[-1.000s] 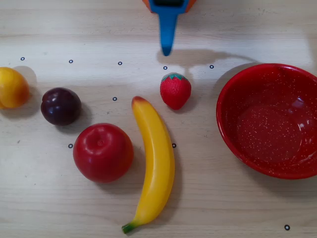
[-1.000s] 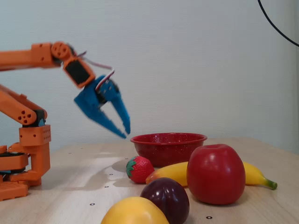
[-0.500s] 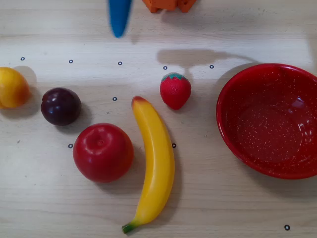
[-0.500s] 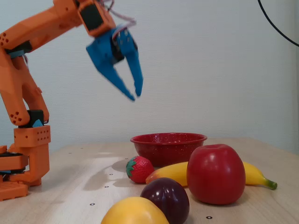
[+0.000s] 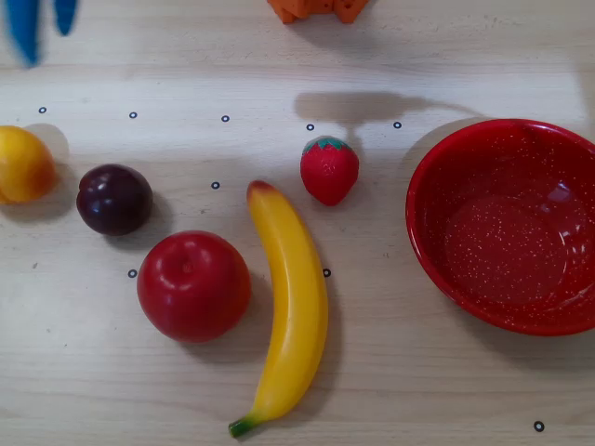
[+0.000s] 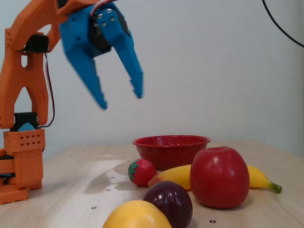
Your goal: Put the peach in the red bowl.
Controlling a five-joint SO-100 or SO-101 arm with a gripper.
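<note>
The peach (image 5: 22,164) is a small yellow-orange fruit at the far left edge of the overhead view; in the fixed view the peach (image 6: 135,215) sits at the bottom, closest to the camera. The glossy red bowl (image 5: 437,251) stands empty at the right of the overhead view, and the red bowl (image 6: 171,148) is behind the fruit in the fixed view. My blue gripper (image 6: 120,99) hangs open high above the table with nothing between its fingers. In the overhead view the gripper (image 5: 42,37) shows blurred at the top left, above and away from the peach.
A dark purple plum (image 5: 114,199), a big red apple (image 5: 193,284), a yellow banana (image 5: 292,297) and a strawberry (image 5: 329,169) lie between the peach and the bowl. The orange arm base (image 6: 21,161) stands at the left of the fixed view.
The gripper has swung from above the strawberry to the left in the overhead view, risen higher, come toward the fixed camera and opened wider. No fruit has moved.
</note>
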